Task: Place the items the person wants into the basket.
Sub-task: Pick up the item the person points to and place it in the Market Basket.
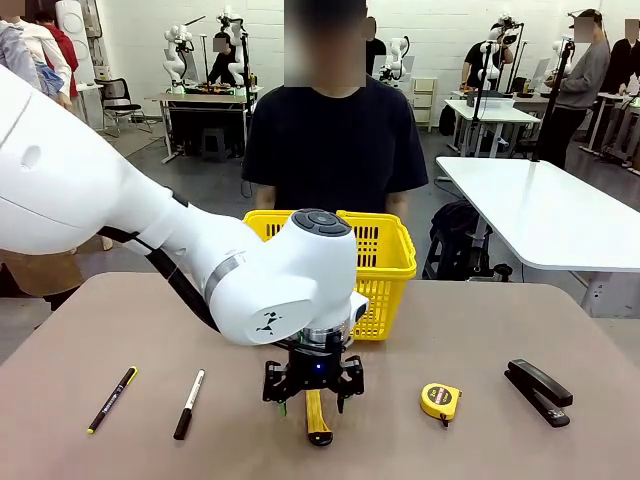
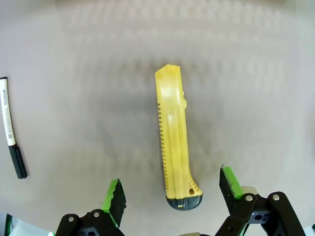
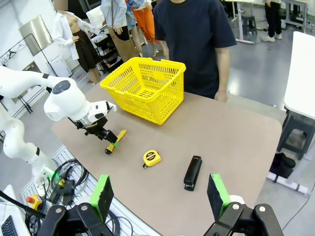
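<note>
The yellow-and-black utility knife [image 1: 318, 420] [image 2: 175, 142] [image 3: 114, 142] lies flat on the table. My left gripper [image 1: 312, 392] [image 2: 172, 192] hovers just over its black end, open, with a green-padded finger on each side and neither touching it. The round yellow tape measure [image 1: 440, 401] [image 3: 151, 157] and the black stapler [image 1: 538, 391] [image 3: 192, 172] lie to the right. The yellow basket [image 1: 388, 262] [image 3: 145, 88] stands at the far edge in front of the person [image 1: 335, 130] in a dark T-shirt. My right gripper [image 3: 159, 196] hangs open high above the table, holding nothing.
A black pen with a yellow end [image 1: 111, 400] and a black-and-white marker [image 1: 189, 403] [image 2: 12, 130] lie at the front left. The left arm's white body [image 1: 250, 270] stands in front of the basket. A white table [image 1: 540, 210] stands off to the right.
</note>
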Controlling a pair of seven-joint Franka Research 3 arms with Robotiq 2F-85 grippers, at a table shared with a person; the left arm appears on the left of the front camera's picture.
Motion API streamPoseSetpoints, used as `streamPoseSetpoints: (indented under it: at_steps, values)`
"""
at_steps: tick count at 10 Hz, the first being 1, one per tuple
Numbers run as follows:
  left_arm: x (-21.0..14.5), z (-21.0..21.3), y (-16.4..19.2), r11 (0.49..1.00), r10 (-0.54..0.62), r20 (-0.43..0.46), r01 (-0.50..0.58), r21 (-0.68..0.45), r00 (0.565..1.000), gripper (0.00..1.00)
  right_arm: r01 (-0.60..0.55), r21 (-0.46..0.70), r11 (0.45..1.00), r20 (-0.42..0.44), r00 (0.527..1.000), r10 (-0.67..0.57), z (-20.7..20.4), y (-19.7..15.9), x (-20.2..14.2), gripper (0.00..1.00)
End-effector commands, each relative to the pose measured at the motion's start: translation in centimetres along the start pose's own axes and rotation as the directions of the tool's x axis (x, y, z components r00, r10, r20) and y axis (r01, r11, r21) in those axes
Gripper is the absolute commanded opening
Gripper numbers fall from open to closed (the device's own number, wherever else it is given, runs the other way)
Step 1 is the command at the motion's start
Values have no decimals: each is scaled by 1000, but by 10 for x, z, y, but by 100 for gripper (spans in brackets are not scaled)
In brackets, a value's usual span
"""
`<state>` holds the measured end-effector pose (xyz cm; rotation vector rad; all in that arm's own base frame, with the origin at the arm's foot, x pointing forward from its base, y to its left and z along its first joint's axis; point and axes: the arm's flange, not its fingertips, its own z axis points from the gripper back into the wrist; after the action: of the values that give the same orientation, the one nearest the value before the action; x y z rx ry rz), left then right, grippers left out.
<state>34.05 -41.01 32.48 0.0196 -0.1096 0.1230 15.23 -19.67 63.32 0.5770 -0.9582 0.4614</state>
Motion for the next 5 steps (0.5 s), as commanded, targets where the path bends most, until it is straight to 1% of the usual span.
streamPoseSetpoints:
  at_steps: [1, 5]
  values:
    - [1, -9, -13, 999, 38, 53, -37, -10, 998, 100, -3, 13, 1000, 3, 1000, 3, -2, 0, 1, 100]
    - [4, -22, -8, 998, 57, 48, -56, -19, 997, 100, -3, 13, 1000, 3, 1000, 3, -2, 0, 1, 100]
